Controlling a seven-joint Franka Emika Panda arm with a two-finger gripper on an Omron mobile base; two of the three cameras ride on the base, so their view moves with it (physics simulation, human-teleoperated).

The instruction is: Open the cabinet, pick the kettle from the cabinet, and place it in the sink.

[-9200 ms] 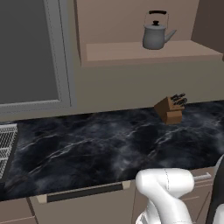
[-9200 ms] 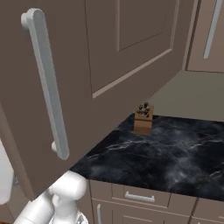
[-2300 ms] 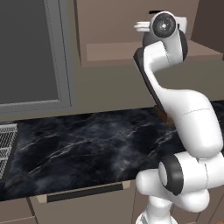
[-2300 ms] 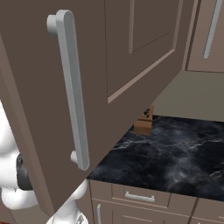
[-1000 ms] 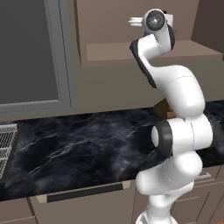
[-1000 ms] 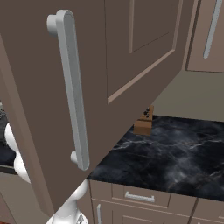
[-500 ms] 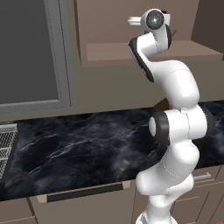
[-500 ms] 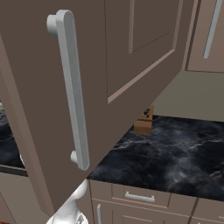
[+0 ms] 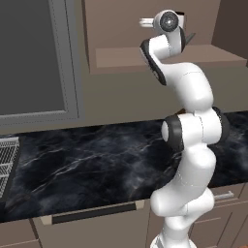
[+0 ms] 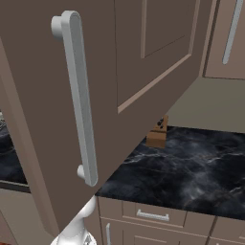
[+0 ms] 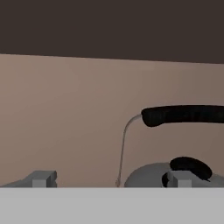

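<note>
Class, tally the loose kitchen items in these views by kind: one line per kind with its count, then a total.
Kettle: 1
Knife block: 1
Wire dish rack: 1
Total: 3

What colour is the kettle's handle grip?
Black, on a thin silver wire bail over the grey kettle; the handle grip shows best in the hand view.

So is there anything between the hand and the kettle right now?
Nothing: in the hand view the open hand faces the kettle with bare cabinet wall behind; its black handle sits up to the right.
</note>
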